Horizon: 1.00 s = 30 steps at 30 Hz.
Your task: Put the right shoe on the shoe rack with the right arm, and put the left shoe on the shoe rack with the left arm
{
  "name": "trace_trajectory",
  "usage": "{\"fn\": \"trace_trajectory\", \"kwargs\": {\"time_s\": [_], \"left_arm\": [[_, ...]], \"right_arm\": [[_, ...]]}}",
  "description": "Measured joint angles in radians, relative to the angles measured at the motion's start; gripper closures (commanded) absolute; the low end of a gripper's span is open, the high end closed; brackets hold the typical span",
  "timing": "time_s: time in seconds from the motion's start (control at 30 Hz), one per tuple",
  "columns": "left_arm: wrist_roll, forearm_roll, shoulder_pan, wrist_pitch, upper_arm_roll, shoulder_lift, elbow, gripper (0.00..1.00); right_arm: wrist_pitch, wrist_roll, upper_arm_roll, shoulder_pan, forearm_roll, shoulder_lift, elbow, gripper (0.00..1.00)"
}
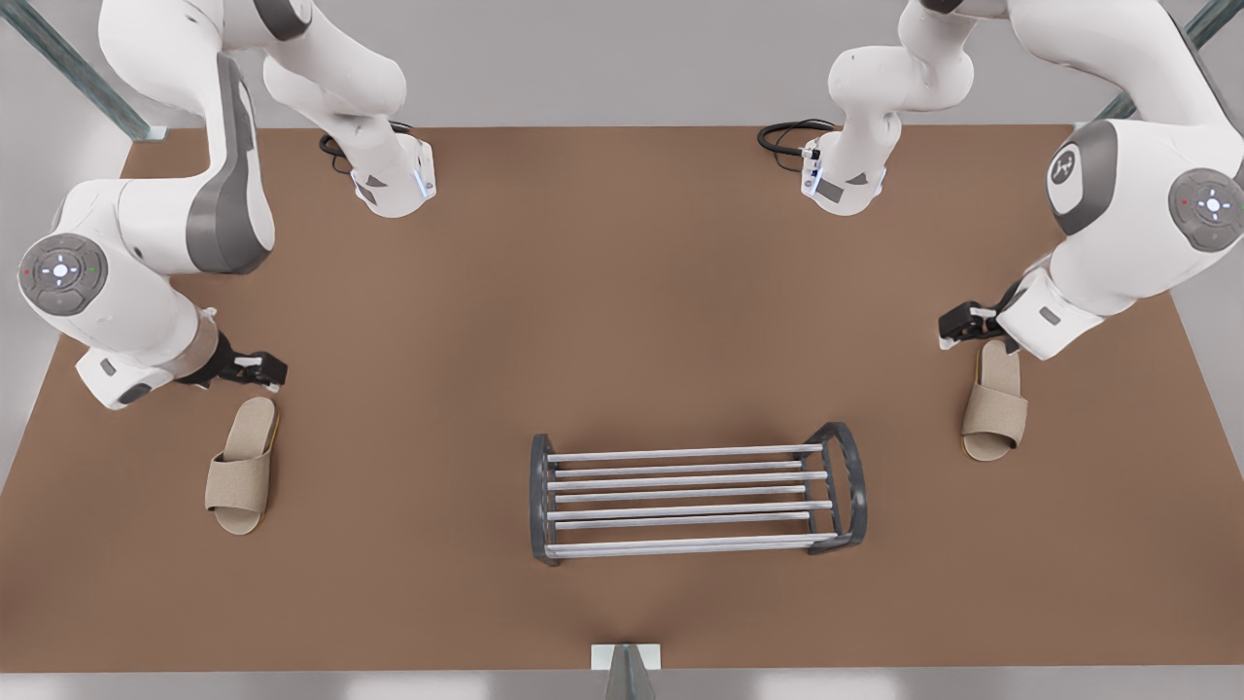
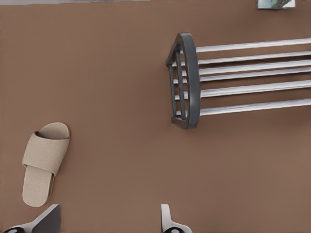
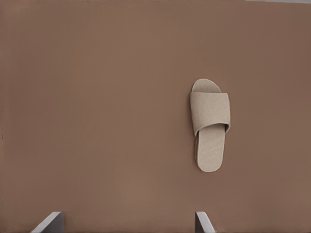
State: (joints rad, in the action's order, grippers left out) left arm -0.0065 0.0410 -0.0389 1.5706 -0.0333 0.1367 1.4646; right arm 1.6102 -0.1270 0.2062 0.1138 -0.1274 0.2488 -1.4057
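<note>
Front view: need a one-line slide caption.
Two Franka arms hover open grippers over beige slippers flanking an empty shoe rack on a brown table.

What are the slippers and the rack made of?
The slippers look like soft beige woven cloth, matte with a fine weave. The rack looks metal: shiny silver bars between dark grey end frames, which could be painted metal or plastic.

colours on the brown table

shoe rack: silver bars, dark grey arched end frames. either side of the rack, two slippers, beige woven texture, yellowish sole edge. arms white with grey panels; grippers black and white.
</note>
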Motion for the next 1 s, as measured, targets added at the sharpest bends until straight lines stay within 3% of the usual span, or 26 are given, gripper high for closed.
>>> {"fn": "trace_trajectory", "kwargs": {"time_s": [0.13,0.23,0.3,0.37,0.5,0.6,0.8,0.83,0.93,1.0], "left_arm": [[0.017,-0.016,0.020,0.039,-0.001,-0.004,0.002,0.00],[0.136,0.008,0.254,0.207,-0.004,-0.210,0.381,0.01],[0.264,0.157,0.447,0.365,-0.003,-0.260,0.586,0.01],[0.399,0.340,0.533,0.528,-0.017,-0.270,0.703,0.01],[0.664,0.720,0.441,0.805,-0.087,-0.183,0.805,0.01],[0.865,0.888,0.380,0.916,-0.091,-0.168,0.826,0.01],[1.222,0.991,0.362,1.020,-0.088,-0.120,0.855,0.01],[1.275,0.997,0.369,1.024,-0.089,-0.114,0.858,0.01],[1.418,1.007,0.423,1.034,-0.089,-0.105,0.865,0.01],[1.503,1.010,0.497,1.038,-0.090,-0.103,0.866,0.01]], "right_arm": [[0.059,-0.012,-0.021,0.031,0.064,0.035,0.033,0.00],[0.104,-0.023,-0.025,0.026,0.077,0.069,0.031,0.00],[0.175,-0.031,-0.025,0.025,0.078,0.063,-0.017,0.00],[0.286,-0.038,-0.026,0.027,0.065,0.017,-0.123,0.00],[0.608,-0.046,-0.022,0.141,0.048,-0.078,-0.435,0.00],[0.921,-0.032,-0.016,0.281,0.042,-0.058,-0.653,0.00],[1.362,0.035,-0.003,0.419,0.035,0.100,-0.710,0.00],[1.414,0.052,0.008,0.453,0.029,0.128,-0.710,0.00],[1.528,0.108,0.209,0.728,-0.017,0.226,-0.696,0.00],[1.591,0.142,0.276,0.801,-0.047,0.245,-0.724,0.00]]}}
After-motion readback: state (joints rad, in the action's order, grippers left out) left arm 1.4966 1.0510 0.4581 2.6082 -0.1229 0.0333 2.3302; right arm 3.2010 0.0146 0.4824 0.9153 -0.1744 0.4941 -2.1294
